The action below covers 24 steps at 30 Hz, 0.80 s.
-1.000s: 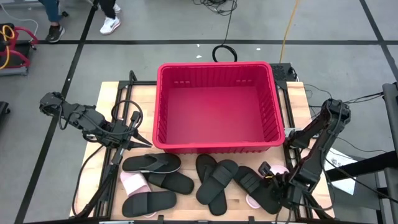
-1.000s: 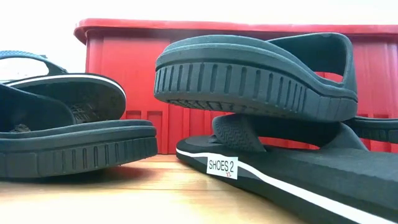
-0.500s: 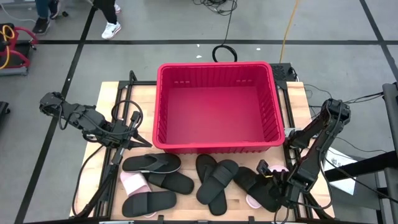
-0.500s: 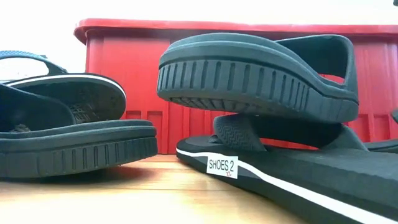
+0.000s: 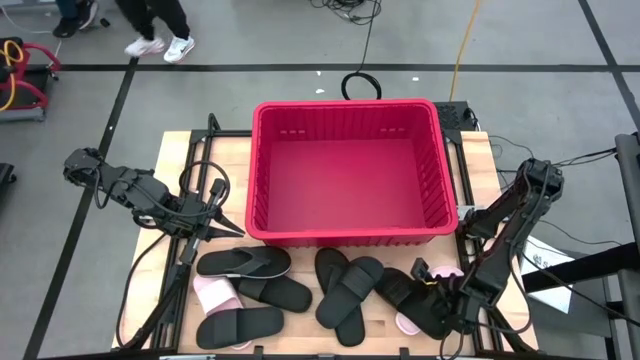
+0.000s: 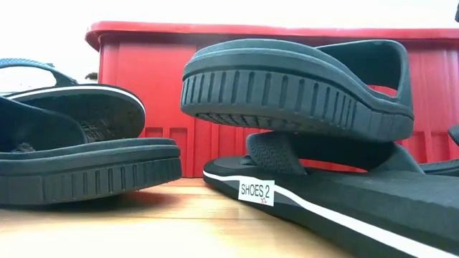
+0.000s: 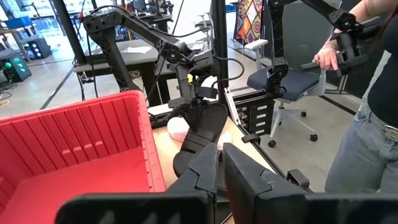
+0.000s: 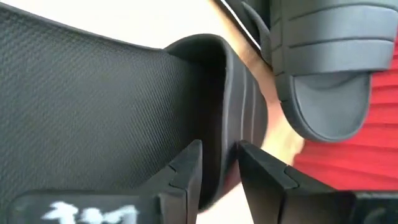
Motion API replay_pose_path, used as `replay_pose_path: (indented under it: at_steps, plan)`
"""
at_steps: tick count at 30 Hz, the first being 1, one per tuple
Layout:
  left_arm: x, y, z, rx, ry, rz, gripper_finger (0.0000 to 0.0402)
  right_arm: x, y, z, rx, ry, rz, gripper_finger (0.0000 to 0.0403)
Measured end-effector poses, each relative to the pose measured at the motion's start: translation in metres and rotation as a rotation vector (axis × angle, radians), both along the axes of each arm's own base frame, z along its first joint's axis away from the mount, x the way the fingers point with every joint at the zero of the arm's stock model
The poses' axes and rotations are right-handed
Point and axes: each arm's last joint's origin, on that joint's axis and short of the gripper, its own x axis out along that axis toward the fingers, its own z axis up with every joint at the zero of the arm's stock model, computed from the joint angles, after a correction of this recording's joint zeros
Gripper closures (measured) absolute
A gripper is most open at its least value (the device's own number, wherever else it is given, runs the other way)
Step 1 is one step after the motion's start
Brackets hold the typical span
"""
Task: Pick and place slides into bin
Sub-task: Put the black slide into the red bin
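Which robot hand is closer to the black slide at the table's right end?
Right gripper: its fingers straddle that black slide's strap. The left gripper hovers across the table.

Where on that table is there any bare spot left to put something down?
The red bin is bare inside, the biggest free area. Bare wood shows in a strip of table left of the bin, and a narrower strip on its right. The front edge is crowded: black slides overlap there, with a pink slide among them, and the right gripper is there too.
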Motion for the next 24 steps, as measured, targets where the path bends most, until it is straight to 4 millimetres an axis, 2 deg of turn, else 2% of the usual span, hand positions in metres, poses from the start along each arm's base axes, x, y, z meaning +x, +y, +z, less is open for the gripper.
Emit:
replay_pose_path:
  at_steps: [10,14,20,24]
  plan:
    - [0.000,0.000,0.000,-0.006,0.002,0.001,0.0396,-0.003,-0.008,-0.012,-0.046,-0.023,-0.018,0.0312]
    - [0.000,0.000,0.000,-0.006,0.002,0.001,0.0383,-0.002,-0.009,-0.013,-0.071,-0.050,-0.034,0.0335]
    - [0.000,0.000,0.000,-0.006,0.002,0.001,0.0377,0.002,-0.013,-0.013,-0.004,-0.052,-0.148,0.0392]
    - [0.000,0.000,0.000,-0.006,0.002,0.001,0.0386,0.006,-0.016,-0.013,0.014,-0.052,-0.201,0.0392]
